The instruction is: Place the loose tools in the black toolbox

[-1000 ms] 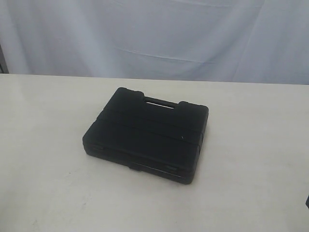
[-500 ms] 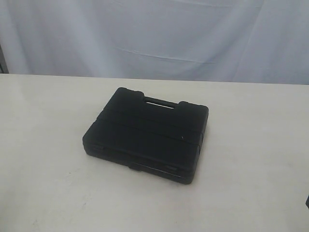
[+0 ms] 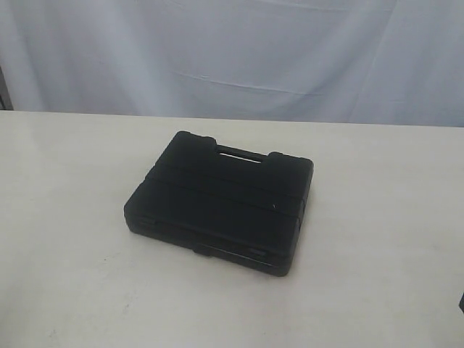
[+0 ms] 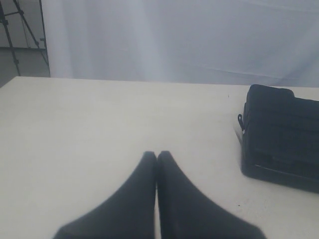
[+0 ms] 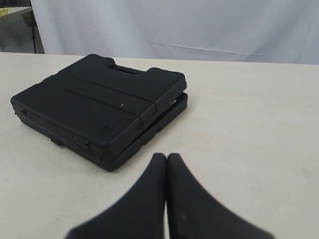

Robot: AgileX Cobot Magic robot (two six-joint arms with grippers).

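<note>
The black toolbox (image 3: 221, 199) lies flat in the middle of the table with its lid down and its handle on the far side. It also shows in the right wrist view as the toolbox (image 5: 99, 107) and at the edge of the left wrist view as the toolbox (image 4: 281, 137). No loose tools are in view. My left gripper (image 4: 157, 155) is shut with nothing between its fingers, well away from the box. My right gripper (image 5: 166, 157) is shut and empty too, a short way off the box's near corner. Only a bit of my right gripper appears in the exterior view.
The cream table (image 3: 377, 217) stretches around the box on all sides. A white curtain (image 3: 232, 58) hangs behind the table. A tripod leg (image 4: 12, 30) stands off the table's far corner in the left wrist view.
</note>
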